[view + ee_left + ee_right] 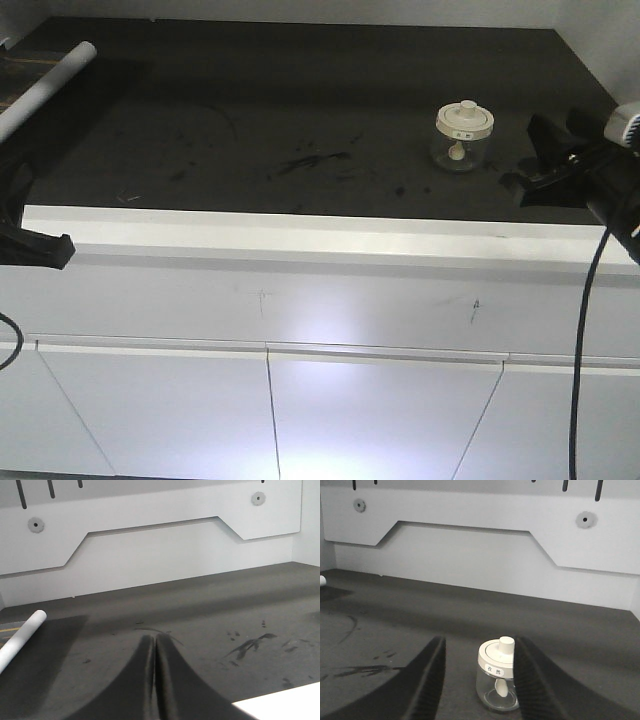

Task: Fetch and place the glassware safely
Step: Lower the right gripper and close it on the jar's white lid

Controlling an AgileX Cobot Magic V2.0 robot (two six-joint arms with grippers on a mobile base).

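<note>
Glass jar [497,682] stands upright, knob up, before the spread right hand [481,642].

Label [493,670] on jar [497,690] unreadable

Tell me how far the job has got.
Nothing is done yet: the jar stands on the dark counter. In hand: the open right hand is lined up with it, not touching. Left to do: grip, carry, set down. The left hand is shut.

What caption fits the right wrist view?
Open right hand framing the lidded glass jar on the dark countertop.
</note>
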